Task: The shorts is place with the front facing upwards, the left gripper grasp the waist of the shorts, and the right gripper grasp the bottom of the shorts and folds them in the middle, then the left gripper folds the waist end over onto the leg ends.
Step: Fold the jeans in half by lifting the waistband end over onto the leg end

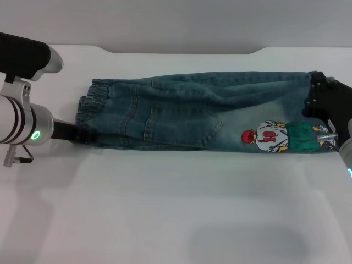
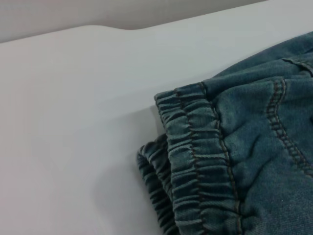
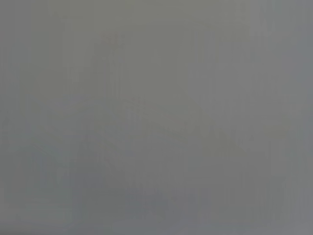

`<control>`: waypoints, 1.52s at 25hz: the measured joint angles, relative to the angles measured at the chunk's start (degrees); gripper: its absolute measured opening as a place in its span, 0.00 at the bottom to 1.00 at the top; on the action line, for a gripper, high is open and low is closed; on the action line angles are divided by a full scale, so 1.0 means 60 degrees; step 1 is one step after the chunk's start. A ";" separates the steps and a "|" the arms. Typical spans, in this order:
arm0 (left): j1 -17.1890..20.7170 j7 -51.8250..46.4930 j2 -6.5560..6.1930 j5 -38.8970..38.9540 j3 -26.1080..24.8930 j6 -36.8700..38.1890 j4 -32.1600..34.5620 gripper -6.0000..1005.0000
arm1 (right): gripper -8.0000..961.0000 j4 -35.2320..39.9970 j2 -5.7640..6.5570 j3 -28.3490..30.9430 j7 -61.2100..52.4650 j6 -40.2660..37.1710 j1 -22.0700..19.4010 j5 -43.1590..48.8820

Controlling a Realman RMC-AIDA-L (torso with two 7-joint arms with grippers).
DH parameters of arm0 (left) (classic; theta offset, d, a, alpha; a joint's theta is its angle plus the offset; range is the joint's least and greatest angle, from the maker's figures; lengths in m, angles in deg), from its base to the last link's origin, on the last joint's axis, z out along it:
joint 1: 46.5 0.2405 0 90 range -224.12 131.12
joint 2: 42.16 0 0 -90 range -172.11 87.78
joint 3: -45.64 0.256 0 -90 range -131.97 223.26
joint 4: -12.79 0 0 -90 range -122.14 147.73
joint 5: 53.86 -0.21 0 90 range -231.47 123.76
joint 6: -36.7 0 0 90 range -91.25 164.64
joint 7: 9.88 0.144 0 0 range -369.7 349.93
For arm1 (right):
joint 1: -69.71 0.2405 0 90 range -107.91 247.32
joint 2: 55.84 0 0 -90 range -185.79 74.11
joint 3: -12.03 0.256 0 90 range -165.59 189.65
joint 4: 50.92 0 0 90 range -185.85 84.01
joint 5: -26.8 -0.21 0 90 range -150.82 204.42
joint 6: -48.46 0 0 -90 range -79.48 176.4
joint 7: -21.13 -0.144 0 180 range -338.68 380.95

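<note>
Blue denim shorts (image 1: 198, 115) lie across the white table, folded lengthwise into a long band. The elastic waist (image 1: 93, 107) is at the left, and the leg ends, with a cartoon print (image 1: 269, 137), are at the right. My left gripper (image 1: 82, 133) reaches in from the left at the near corner of the waist and touches the cloth. The left wrist view shows the gathered waistband (image 2: 195, 161) close up, doubled over itself. My right gripper (image 1: 322, 124) hovers above the leg ends at the right edge. The right wrist view is a blank grey blur.
The white table (image 1: 165, 209) stretches in front of the shorts, and its far edge (image 1: 181, 50) runs just behind them. The left arm's silver body (image 1: 22, 126) hangs over the left side. Bare table surface (image 2: 73, 122) lies beside the waistband.
</note>
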 joint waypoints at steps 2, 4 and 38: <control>0.0001 0.0000 0.0000 0.0000 0.0005 0.0001 0.0000 0.52 | 0.01 -0.0059 0.0006 0.0016 0.0000 0.0000 -0.0055 0.0083; 0.0005 -0.0001 0.0006 0.0000 0.0007 0.0000 -0.0008 0.50 | 0.01 -0.0104 0.0007 0.0028 0.0000 0.0000 -0.0104 0.0156; 0.1894 0.0075 -0.0014 0.1348 0.0340 0.0021 -0.5289 0.21 | 0.01 0.1670 -0.0075 -0.0483 -0.0923 0.0002 0.1823 0.0119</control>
